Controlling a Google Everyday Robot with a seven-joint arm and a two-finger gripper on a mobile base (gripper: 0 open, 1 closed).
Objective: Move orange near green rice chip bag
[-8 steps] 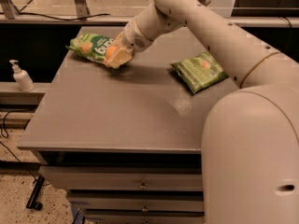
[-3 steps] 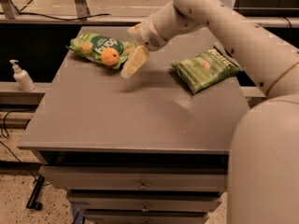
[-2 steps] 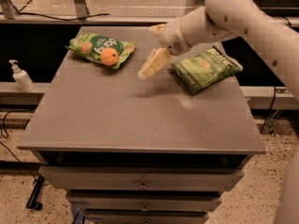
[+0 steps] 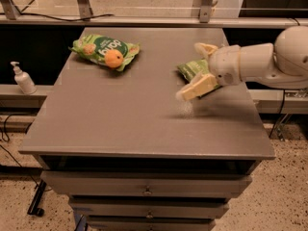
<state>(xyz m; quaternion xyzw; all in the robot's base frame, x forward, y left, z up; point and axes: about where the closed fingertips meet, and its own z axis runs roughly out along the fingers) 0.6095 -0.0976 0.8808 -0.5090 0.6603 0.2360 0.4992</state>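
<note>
The orange (image 4: 114, 58) rests on top of the green rice chip bag (image 4: 98, 46), which lies at the far left of the grey table (image 4: 120, 114). My gripper (image 4: 198, 69) is open and empty. It hangs above the right side of the table, well away from the orange, in front of a darker green speckled chip bag (image 4: 192, 69) that it partly hides.
A white pump bottle (image 4: 22, 79) stands on a ledge left of the table. The table has drawers (image 4: 144, 189) below its front edge. A metal rail runs behind the table.
The gripper let go of the orange on the light-green bag and has pulled away to the right across the table, now over the right side.
</note>
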